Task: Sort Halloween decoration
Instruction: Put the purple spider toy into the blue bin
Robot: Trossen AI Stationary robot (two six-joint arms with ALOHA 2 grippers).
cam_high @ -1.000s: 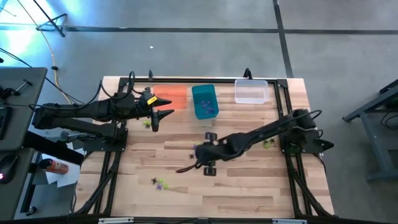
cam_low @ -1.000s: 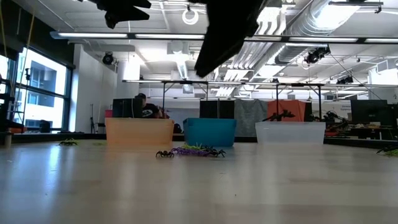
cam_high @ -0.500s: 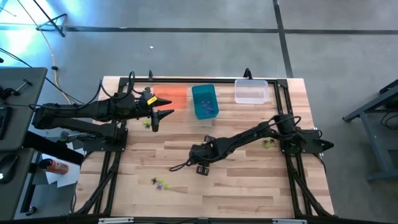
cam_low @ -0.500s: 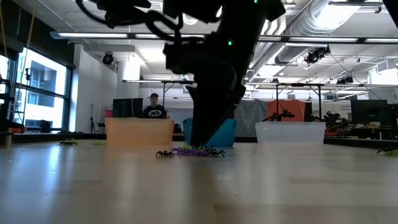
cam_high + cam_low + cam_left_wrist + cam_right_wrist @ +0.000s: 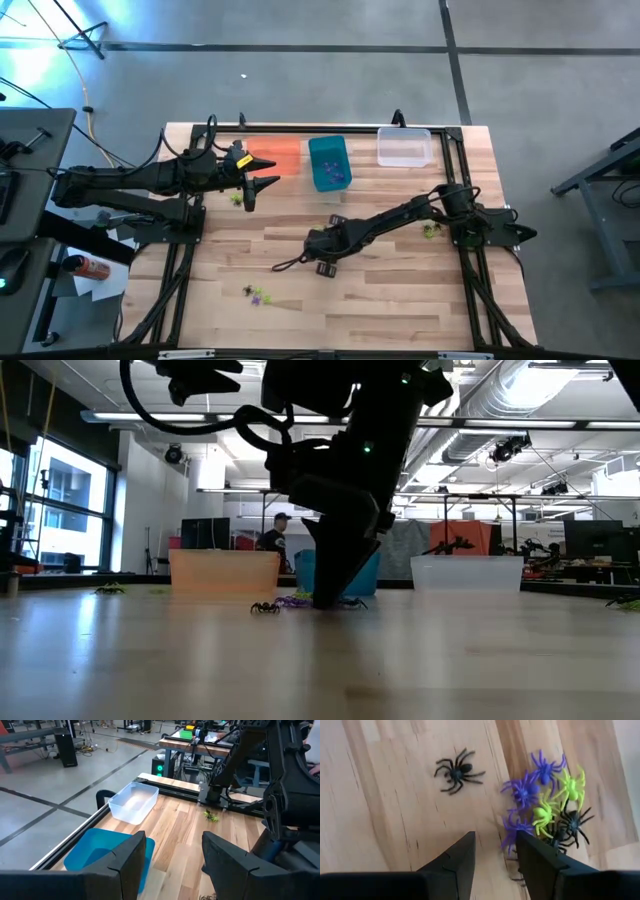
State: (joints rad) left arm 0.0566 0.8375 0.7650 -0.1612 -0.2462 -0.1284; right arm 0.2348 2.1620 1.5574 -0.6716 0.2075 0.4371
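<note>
A cluster of purple, yellow-green and black plastic spiders (image 5: 545,805) lies on the wooden table at its middle, with a lone black spider (image 5: 456,771) beside it. The cluster also shows in the low view (image 5: 296,601). My right gripper (image 5: 495,840) is open and points down just above the table (image 5: 330,592), at the edge of the cluster; bare wood shows between its fingers. One fingertip (image 5: 522,840) stands right beside a purple spider (image 5: 512,827). My left gripper (image 5: 268,173) is open and empty, raised near the orange bin (image 5: 278,155). My right gripper comes from above with its fingers pointing down. One fingertip stands at the legs of the nearest purple spider (image 5: 510,834); I cannot tell whether it touches them. Nothing lies between the fingers.
The teal bin (image 5: 329,162), with a few spiders inside, and the clear bin (image 5: 404,147) stand along the far edge. Loose spiders lie near my left gripper (image 5: 238,198), by the right arm's base (image 5: 432,230) and near the front (image 5: 257,295). A person walks in the room behind (image 5: 274,538).
My right gripper has come down from well above the table to just over the spider cluster, shifting a little toward the table's left edge. The spiders have stayed where they were. The person behind the table has walked to the right.
</note>
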